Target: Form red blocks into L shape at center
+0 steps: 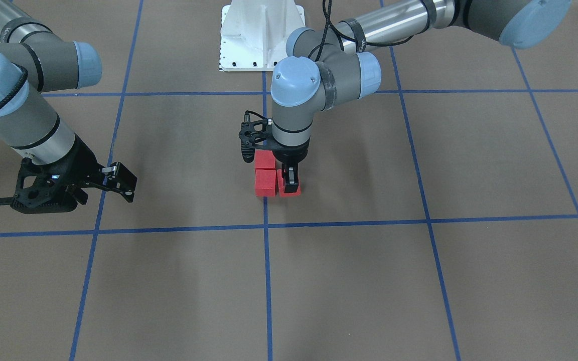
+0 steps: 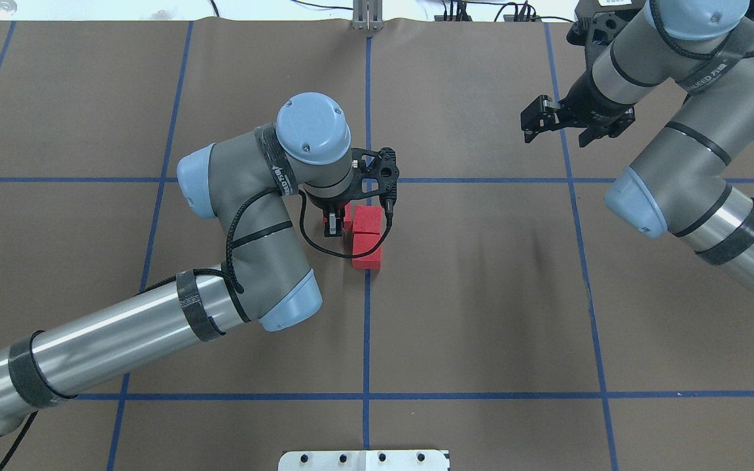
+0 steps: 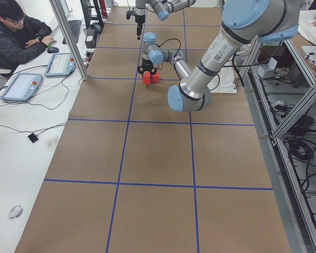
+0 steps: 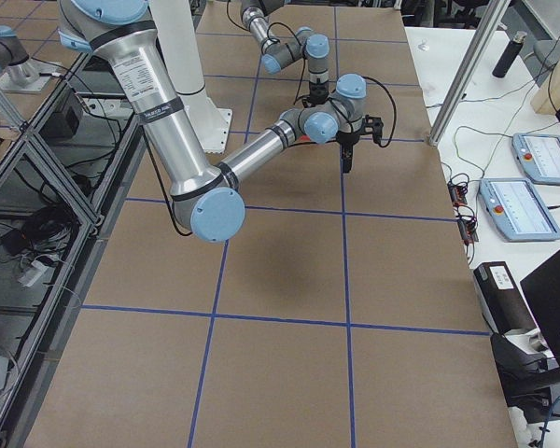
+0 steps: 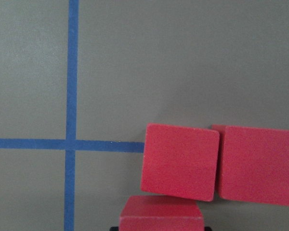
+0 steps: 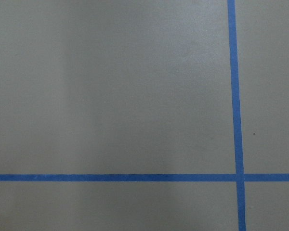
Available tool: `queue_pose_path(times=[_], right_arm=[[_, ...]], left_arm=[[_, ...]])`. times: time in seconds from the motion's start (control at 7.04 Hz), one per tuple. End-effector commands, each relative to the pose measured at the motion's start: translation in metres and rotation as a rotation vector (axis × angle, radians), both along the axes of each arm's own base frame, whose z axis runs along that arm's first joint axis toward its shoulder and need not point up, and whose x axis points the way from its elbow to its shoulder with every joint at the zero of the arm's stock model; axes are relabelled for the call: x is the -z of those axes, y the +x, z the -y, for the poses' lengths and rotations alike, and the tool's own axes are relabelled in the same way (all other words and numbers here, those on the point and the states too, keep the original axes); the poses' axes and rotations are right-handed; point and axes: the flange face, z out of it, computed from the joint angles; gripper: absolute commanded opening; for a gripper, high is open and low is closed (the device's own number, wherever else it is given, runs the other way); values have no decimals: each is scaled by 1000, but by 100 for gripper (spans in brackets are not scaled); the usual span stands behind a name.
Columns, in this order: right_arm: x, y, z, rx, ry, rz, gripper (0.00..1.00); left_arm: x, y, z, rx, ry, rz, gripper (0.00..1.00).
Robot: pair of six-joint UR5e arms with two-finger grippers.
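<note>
The nearest red block (image 5: 161,214), a plain matte cube, is clamped between my left jaws. It lies just beside the corner block (image 5: 179,161), which abuts the end block (image 5: 257,164) on the middle blue line (image 2: 367,314) at the table (image 2: 482,294) centre, forming an L. My right jaws hang apart and empty.

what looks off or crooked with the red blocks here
The corner block sits slightly twisted against the blue tape, so the L is not quite square. The third block is in the left end effector, beside it. Nothing else stands out.
</note>
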Motion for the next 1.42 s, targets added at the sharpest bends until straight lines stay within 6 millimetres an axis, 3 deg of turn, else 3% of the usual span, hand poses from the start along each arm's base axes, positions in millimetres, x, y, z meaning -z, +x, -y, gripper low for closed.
queue_pose_path(times=[0.0, 0.99, 1.28], right_arm=[[1, 1, 0, 0, 1, 2, 99], [3, 0, -1, 0, 3, 5, 99], [3, 0, -1, 0, 3, 5, 99]], left_arm=[[0, 7, -9, -15, 4, -6, 0], [5, 7, -12, -18, 9, -15, 0], [5, 10, -18, -25, 12, -15, 36]])
